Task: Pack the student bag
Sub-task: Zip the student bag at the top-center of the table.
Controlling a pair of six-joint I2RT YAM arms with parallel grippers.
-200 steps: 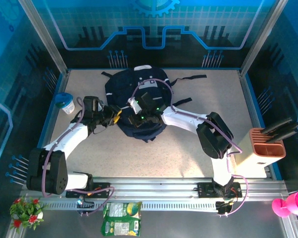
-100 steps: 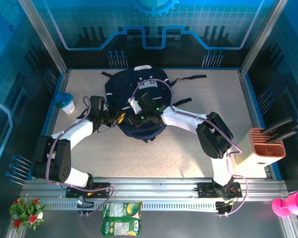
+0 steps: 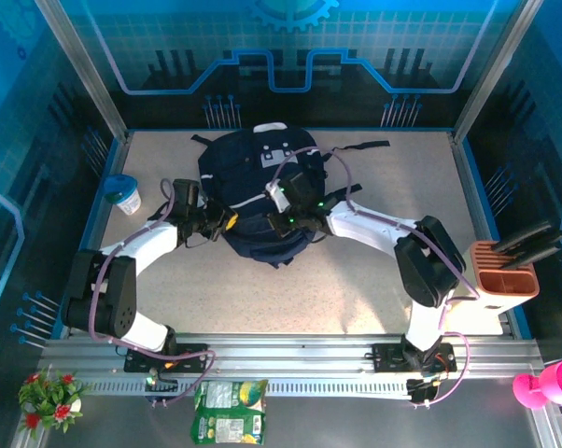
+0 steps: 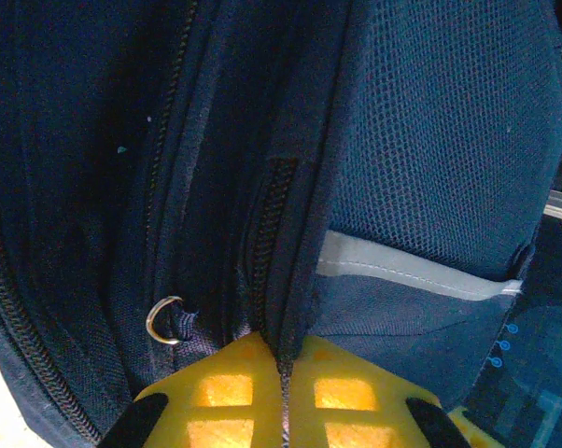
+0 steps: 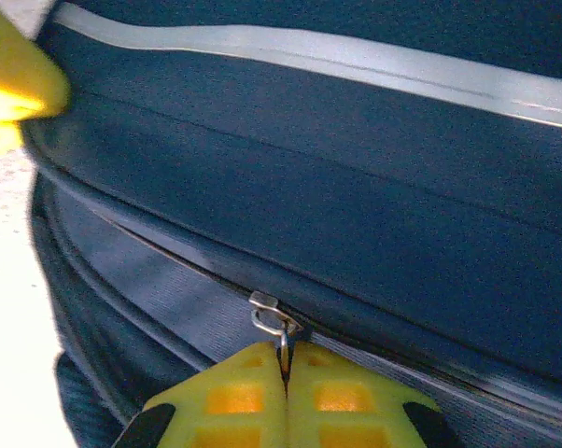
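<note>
**A:** Where's the student bag [image 3: 239,163]?

**B:** On the table [image 3: 374,280], with the bag's near end facing both arms.

**A:** Grippers?

**B:** The left gripper [image 3: 227,221] is pinched on fabric at the bag's near-left edge. The right gripper [image 3: 284,222] is closed on the zipper pull [image 5: 273,322] at the bag's near edge.

**A:** So?

**B:** The zipper track seems to run between them. I'd judge the right arm draws the pull away from the left's anchor.

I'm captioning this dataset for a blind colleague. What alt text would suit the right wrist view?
The right gripper, yellow fingers shut, pinches the metal zipper pull on the student bag, dark navy fabric with a pale stripe across the top. Another yellow fingertip pokes in at upper left.
</note>
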